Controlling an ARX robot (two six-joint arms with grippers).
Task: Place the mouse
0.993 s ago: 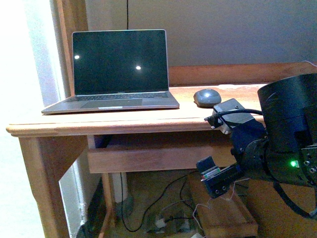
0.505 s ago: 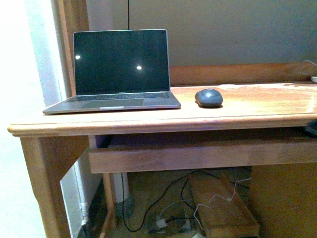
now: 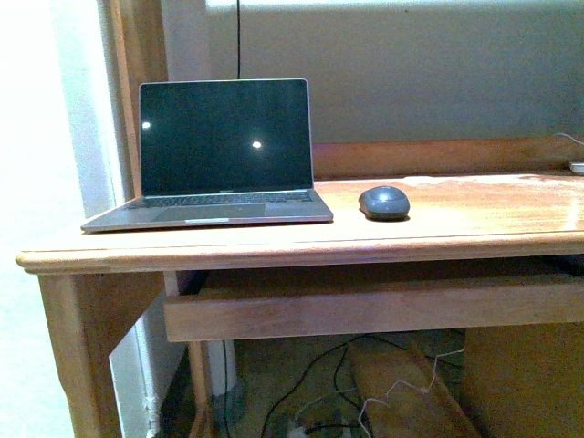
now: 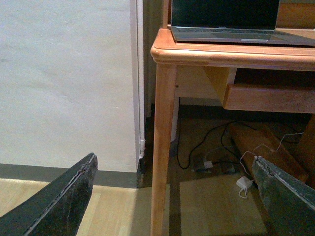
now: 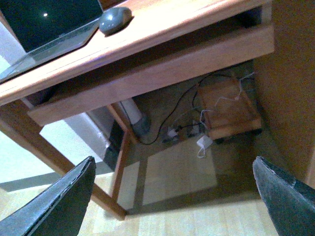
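Wooden table (image 3: 474,214) against grey wall; mouse (image 3: 383,202) just beside open laptop (image 3: 224,155), cables on the floor. No legible writing. Left claw (image 4: 172,196) and right claw (image 5: 172,196) both spread apart, empty.

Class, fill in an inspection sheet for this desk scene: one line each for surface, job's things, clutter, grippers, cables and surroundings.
Surface: wooden desk, bare wood to the right of the mouse.
Job's things: mouse resting on the desk just right of the laptop, apart from it, nothing holding it.
Clutter: open laptop, screen dark; small pale item at the far right desk edge, too cut off to name.
Grippers: left gripper and right gripper both open, empty, low and away from the desk.
Cables: dark and white cords on the floor under the desk.
Surroundings: pale wall, wooden box under the desk.
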